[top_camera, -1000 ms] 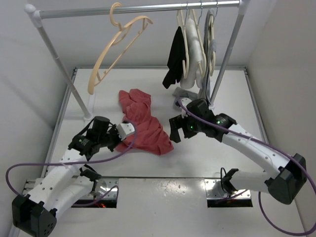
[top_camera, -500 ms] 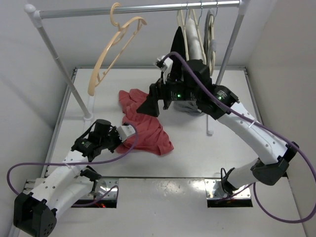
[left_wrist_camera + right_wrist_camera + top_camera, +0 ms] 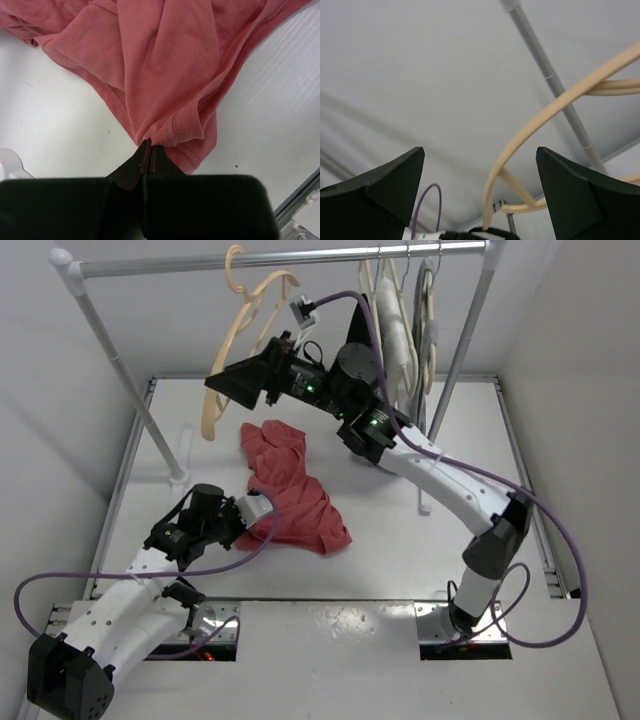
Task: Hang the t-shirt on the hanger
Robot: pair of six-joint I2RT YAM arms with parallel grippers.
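Left wrist view: left gripper point(image 3: 150, 148) pinches the t-shirt point(image 3: 170, 60) at its hem; right gripper point(image 3: 480, 152) gapes at the hanger point(image 3: 540, 117).

Robot lab test cell: arms point(image 3: 440, 480) bolted to a white table point(image 3: 380, 570), bare white walls point(image 3: 580, 340) boxing it in, clothes rail point(image 3: 150, 264) over middle of table.

No readable text, label, brand or number anywhere in view; fine print perhaps too small.
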